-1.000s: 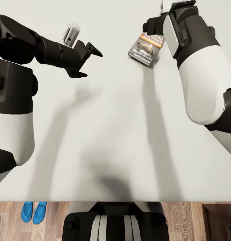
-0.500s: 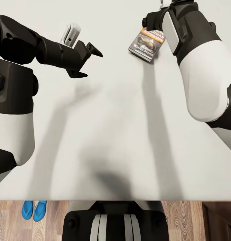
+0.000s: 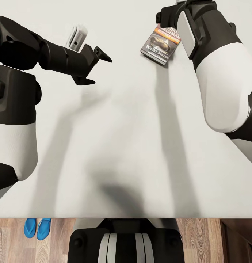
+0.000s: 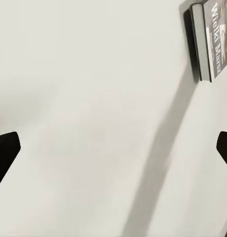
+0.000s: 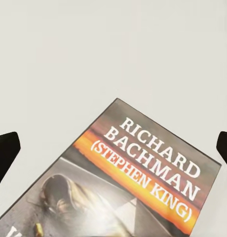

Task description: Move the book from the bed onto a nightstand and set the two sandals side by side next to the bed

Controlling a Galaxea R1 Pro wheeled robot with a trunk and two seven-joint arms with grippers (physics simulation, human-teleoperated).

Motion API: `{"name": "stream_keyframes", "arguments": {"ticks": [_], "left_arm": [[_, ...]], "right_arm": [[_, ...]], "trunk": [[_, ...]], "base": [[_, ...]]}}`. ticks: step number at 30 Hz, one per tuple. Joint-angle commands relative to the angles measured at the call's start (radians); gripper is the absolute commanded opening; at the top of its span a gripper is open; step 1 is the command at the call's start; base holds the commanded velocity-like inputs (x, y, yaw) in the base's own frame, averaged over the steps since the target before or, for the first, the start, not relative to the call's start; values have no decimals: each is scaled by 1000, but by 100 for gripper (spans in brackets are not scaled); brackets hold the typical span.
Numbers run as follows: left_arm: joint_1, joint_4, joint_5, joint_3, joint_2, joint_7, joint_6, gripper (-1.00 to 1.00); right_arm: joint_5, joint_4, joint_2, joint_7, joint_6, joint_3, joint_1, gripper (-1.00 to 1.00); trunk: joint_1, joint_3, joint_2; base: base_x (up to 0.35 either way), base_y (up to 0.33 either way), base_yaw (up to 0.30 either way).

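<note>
Book [image 3: 160,44] lies flat on the pale bed [image 3: 122,138], far side, its top edge under the right gripper [image 5: 113,143], whose fingers are spread wide above the cover. Left gripper [image 3: 98,67] hangs spread over bare mattress nearby. Two blue sandals [image 3: 37,228] sit together on the wood floor [image 3: 199,237] beside the bed.

Pale grey-white bed [image 4: 94,98] surface spreads across the scene, with a soft grey shadow streak running from about one o'clock down toward six. The book [image 4: 205,39] lies flat on it at one o'clock, its dark spine and white page edge showing. Two black fingertips [image 4: 6,148] of the left gripper [image 4: 113,150] sit at nine and three o'clock, spread wide apart with nothing between them.
</note>
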Motion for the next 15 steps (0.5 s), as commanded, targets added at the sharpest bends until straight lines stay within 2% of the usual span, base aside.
{"name": "stream_keyframes", "arguments": {"ticks": [1,7,15], "left_arm": [[-1,-1,4,0,1,6,9,100],[-1,-2,8,0,1,7,8,100],[-2,-2,15,1,0,7,4,100]], "right_arm": [[10,0,1,2,-1,-8,0,100],[11,-2,2,1,-13,-8,0,100],[13,-9,2,0,-13,-7,-3,100]], "trunk": [[0,-1,0],[0,-1,0],[31,-26,-56]], "base": [[0,0,1],[0,0,0],[0,0,0]]}}
